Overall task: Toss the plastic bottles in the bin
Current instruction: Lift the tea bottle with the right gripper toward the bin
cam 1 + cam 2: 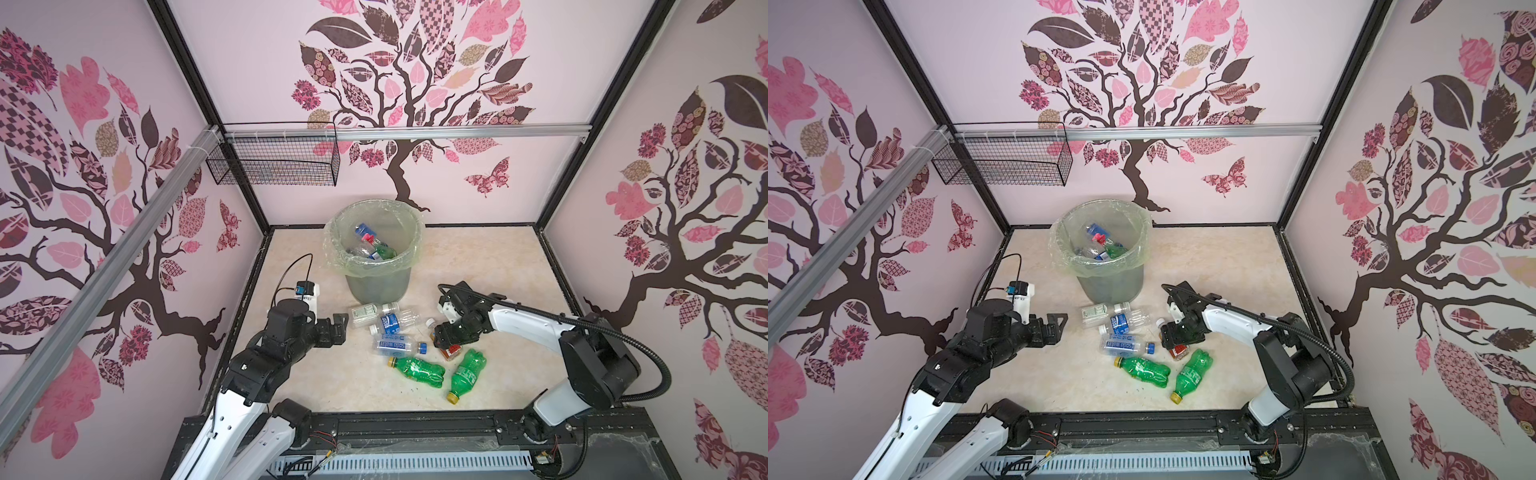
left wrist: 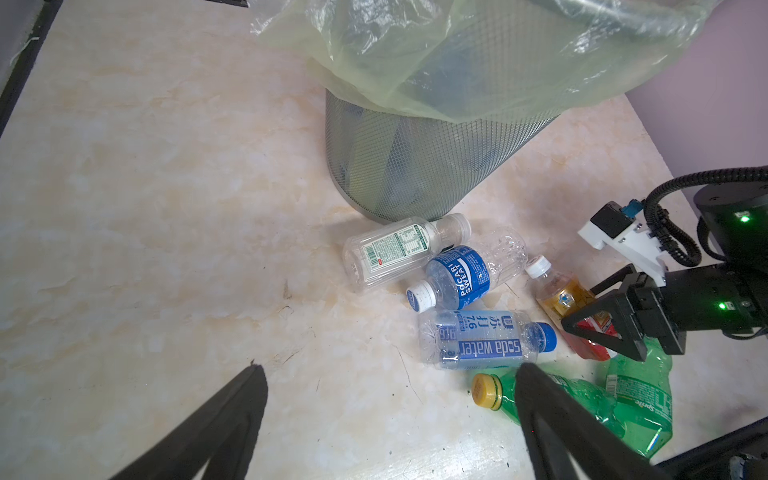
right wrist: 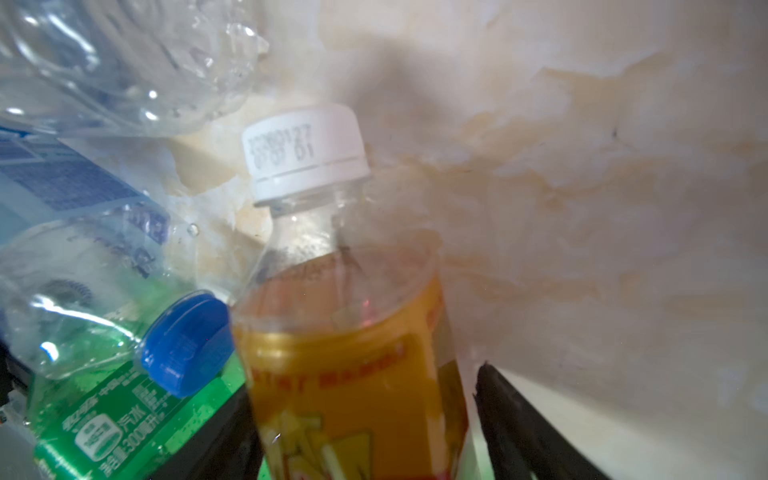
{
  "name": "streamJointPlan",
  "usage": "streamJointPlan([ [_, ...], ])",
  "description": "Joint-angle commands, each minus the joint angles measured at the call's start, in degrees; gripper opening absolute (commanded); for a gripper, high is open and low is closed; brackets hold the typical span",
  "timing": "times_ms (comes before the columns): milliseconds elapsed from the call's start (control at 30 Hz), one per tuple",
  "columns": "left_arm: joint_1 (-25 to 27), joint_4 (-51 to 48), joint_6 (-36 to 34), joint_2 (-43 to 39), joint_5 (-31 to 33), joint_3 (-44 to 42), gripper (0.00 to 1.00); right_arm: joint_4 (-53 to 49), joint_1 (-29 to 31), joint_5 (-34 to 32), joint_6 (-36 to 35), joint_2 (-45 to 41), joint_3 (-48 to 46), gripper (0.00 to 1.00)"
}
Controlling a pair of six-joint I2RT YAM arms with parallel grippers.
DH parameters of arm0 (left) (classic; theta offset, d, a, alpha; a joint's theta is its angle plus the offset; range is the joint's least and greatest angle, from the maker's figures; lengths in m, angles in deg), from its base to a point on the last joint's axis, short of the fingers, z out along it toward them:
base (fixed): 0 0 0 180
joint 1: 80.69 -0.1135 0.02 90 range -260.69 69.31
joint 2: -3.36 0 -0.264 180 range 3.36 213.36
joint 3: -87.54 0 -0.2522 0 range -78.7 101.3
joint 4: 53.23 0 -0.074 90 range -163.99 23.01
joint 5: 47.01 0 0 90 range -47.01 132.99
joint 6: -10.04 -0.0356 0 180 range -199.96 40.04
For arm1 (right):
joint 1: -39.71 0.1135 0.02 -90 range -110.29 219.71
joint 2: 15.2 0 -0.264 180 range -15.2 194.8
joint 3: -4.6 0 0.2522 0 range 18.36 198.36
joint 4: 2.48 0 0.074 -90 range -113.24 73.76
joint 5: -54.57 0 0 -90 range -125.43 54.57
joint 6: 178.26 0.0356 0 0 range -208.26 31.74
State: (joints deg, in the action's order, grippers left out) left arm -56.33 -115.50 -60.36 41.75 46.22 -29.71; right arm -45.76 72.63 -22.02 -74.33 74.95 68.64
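Straddling the amber, red-labelled, white-capped plastic bottle (image 3: 353,374) at 3 o'clock of the loose bottle heap (image 1: 392,324), the right gripper (image 1: 446,345) stands spread, one finger clear. The left gripper (image 1: 340,328) gapes at 9 o'clock. The round grey-green bag-lined bin (image 1: 376,286) stands at 12 o'clock.

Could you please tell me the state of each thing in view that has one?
bin: upright, lined, holding several binned bottles.
right gripper: open, straddling the amber bottle, gap on one side.
amber bottle: lying down, capped.
left gripper: open, empty.
other loose bottles: lying on their sides, capped.
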Motion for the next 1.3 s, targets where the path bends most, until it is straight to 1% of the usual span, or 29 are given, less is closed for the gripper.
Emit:
streamJointPlan([
  [0,-0.2,0.9,-1.0,0.2,-0.6,-0.3,0.97,1.4,0.2,-3.7,0.7,1.3,1.4,0.78],
  [300,-0.3,-0.1,-1.5,0.7,0.6,1.2,0.97,3.2,0.2,-11.1,2.5,0.7,2.3,0.61],
  [433,-0.3,-0.6,-1.0,0.1,3.0,1.3,0.97,2.9,0.1,-14.1,3.0,-2.8,3.1,0.56],
  [533,-0.3,-0.8,-0.2,-0.9,5.4,0.6,0.97,2.7,-0.9,-14.5,3.1,-6.7,3.9,0.54],
  [667,-0.3,-0.4,0.2,-2.2,6.5,-0.5,0.98,2.1,-3.5,-13.2,3.0,-12.5,5.6,0.52],
  [800,-0.2,-0.4,0.4,-2.8,7.3,-0.9,0.98,3.6,-6.1,-9.9,2.3,-20.7,6.6,0.49],
  [933,-0.3,-0.2,0.5,-3.3,7.8,-1.1,0.98,7.4,-6.2,-9.4,0.6,-28.8,6.3,0.48],
  [1067,-0.3,-0.2,0.7,-4.1,8.4,-1.1,0.97,7.9,-6.2,-8.3,-0.3,-32.9,7.5,0.48],
  [1267,-0.3,-0.6,0.3,-4.9,8.7,-0.7,0.98,13.1,-6.1,-1.3,-1.6,-37.9,6.3,0.48],
])
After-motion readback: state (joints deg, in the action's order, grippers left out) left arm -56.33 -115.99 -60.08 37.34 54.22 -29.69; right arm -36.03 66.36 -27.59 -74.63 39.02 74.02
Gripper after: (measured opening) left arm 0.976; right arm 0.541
